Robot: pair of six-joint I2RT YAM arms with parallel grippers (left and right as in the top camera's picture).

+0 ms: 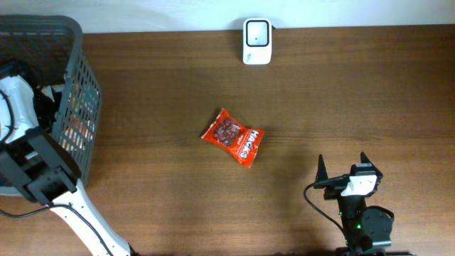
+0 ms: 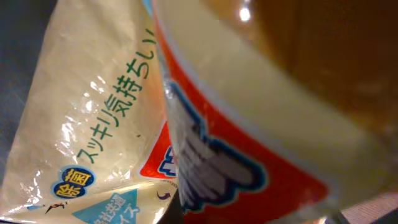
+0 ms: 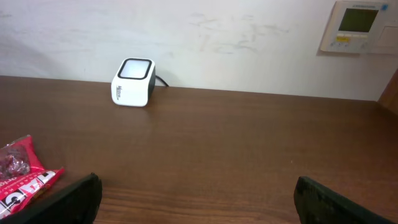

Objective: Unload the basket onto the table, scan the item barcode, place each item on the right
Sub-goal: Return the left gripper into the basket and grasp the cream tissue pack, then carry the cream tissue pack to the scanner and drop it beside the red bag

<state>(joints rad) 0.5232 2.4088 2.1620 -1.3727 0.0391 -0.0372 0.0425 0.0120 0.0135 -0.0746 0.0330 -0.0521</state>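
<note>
My left arm (image 1: 35, 163) reaches down into the grey basket (image 1: 43, 32) at the far left, so the overhead view does not show its gripper. In the left wrist view a cream packet with Japanese print (image 2: 93, 112) and an orange-red pack (image 2: 249, 168) fill the frame, pressed close to my shut left gripper (image 2: 177, 214). Whether a pack is pinched between the jaws is hidden. The white barcode scanner (image 1: 257, 41) (image 3: 133, 82) stands at the table's back edge. My right gripper (image 1: 343, 167) (image 3: 199, 186) stands open and holds nothing near the front right.
A red snack bag (image 1: 233, 136) (image 3: 22, 174) lies flat mid-table, left of and beyond the right gripper. The basket holds more packs. A wall control panel (image 3: 356, 25) hangs behind the table at the right.
</note>
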